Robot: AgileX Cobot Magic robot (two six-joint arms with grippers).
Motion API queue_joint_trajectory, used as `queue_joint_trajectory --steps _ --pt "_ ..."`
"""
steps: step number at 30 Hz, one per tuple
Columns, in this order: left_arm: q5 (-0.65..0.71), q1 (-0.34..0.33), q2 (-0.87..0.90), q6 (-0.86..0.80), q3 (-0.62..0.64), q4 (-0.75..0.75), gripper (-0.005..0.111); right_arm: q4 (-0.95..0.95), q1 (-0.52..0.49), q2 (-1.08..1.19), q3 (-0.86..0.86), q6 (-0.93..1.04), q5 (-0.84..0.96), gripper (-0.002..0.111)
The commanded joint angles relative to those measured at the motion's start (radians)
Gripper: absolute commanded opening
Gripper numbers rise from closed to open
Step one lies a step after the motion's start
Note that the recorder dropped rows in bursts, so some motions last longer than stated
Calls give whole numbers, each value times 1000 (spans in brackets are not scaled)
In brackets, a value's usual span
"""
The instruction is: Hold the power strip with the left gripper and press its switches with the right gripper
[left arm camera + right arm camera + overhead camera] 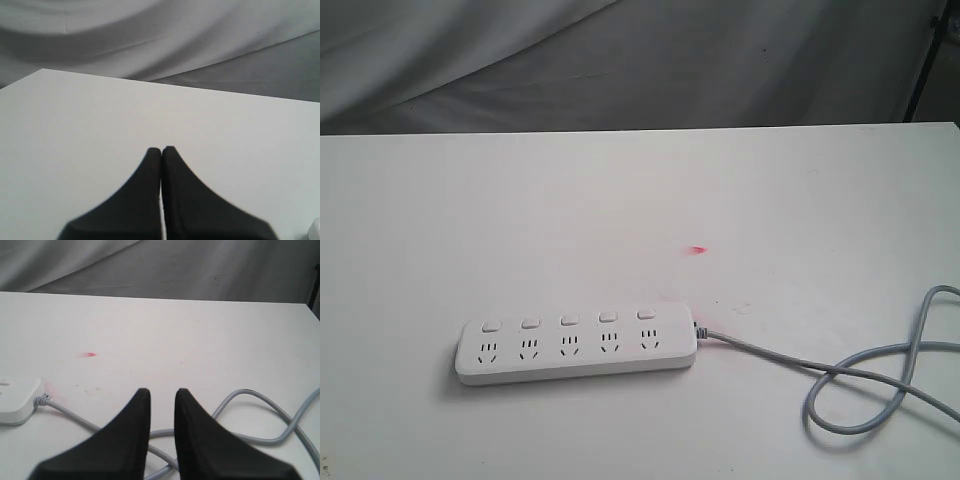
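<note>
The white worktop fills most of the exterior view. Its far edge meets a creased grey cloth, and its right edge is visible only at the far right corner. A wide bare stretch lies between the far edge and the things near the front edge.

The power strip lies flat near the front edge, left of the middle, with its long side roughly parallel to that edge. Its grey cord leaves the right end, runs toward the front right corner and loops there, reaching the right side of the view.

The left hand is over bare worktop with its fingers pressed together, holding nothing. The right hand stands narrowly parted and grips nothing, with the cord's loop lying beyond its tips and the strip's end off to one side.

Five switches line the strip's far side, one above each socket. A small red smear marks the worktop beyond the strip's right end.
</note>
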State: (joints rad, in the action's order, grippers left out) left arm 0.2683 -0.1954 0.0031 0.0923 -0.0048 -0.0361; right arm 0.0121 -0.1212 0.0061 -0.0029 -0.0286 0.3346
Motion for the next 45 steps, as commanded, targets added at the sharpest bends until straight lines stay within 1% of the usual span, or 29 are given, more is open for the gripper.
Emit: queue_joint_trajectory --steps 1,12,17,40,45 --pt "-2 -4 3 3 5 6 1 11 2 -6 3 -2 -4 17" --pt "-2 -4 3 3 5 6 1 11 2 -6 3 -2 -4 17" --pt "-2 -4 3 3 5 -56 1 11 2 -6 3 -2 -4 17" --pt "-3 -4 9 0 5 -49 1 11 2 -6 3 -2 -4 17" --pt "-3 -4 70 0 -64 -49 1 11 2 -6 3 -2 -4 17"
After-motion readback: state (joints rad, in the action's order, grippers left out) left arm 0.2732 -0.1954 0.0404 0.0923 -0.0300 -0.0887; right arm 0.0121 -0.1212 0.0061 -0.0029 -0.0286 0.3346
